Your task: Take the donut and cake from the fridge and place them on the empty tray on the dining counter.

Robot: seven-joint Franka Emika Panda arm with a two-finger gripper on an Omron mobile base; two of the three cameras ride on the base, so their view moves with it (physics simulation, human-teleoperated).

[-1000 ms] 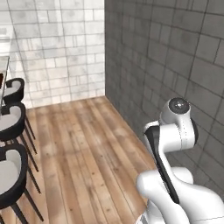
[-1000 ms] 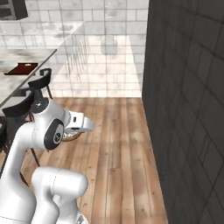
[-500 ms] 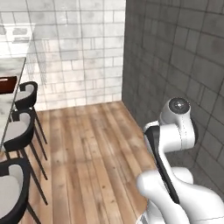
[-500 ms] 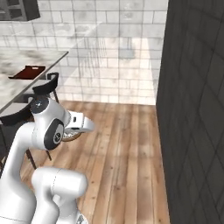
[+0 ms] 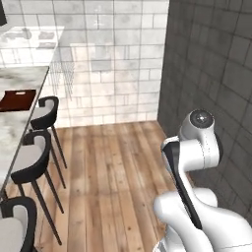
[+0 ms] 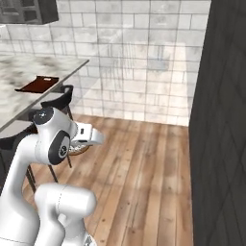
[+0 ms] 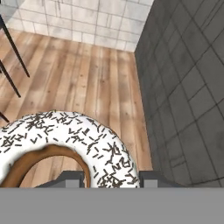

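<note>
The donut [image 7: 74, 135], white-glazed with dark sprinkles and a tan inner edge, fills the lower left of the hand view. My gripper [image 7: 111, 177] is shut on it, with a finger on either side. In the right base view the donut [image 6: 77, 150] hangs under the hand, over the wooden floor. The flat reddish-brown tray [image 5: 17, 100] lies on the marble dining counter [image 5: 22, 130] at the left, well away from the hand. The tray [image 6: 37, 84] also lies far left on the counter [image 6: 33, 65] in the right base view. The cake and the fridge are out of view.
Black stools [image 5: 43, 109] [image 5: 30, 153] line the counter's near side, one close to my arm [image 6: 58, 98]. A dark grey tiled wall [image 5: 211, 74] stands close on the right. Light tiled wall [image 5: 113, 59] closes the far end. Wooden floor [image 5: 108, 167] lies open between.
The whole picture has shifted right: the base has turned, bringing the counter, tray and stools further into view. The arm keeps its pose with the donut held.
</note>
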